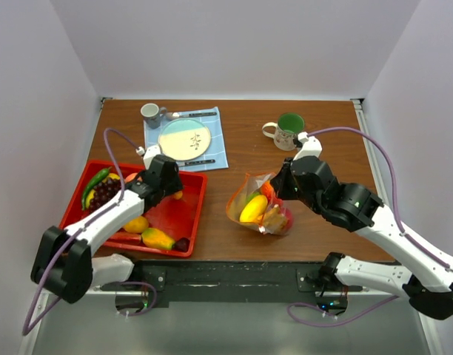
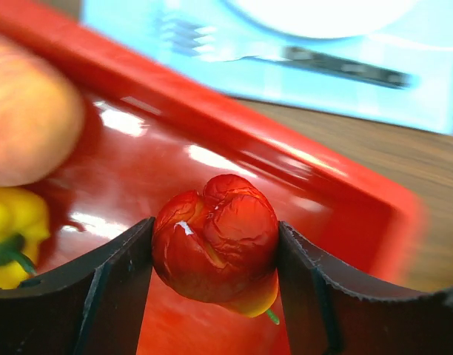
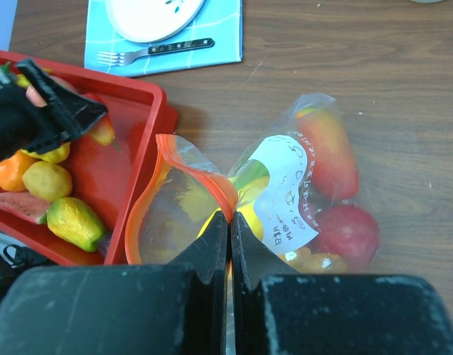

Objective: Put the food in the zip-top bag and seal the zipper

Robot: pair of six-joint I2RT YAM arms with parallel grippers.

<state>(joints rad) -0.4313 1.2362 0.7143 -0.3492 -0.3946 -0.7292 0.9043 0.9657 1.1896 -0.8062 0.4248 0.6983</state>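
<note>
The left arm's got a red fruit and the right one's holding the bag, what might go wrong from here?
The glossy, rounded red fruit is only pinched at its sides by the left gripper, so it may slip out over the red tray. The right gripper holds the zip-top bag at one spot on its zipper, so the mouth may sag or pull free.
</note>
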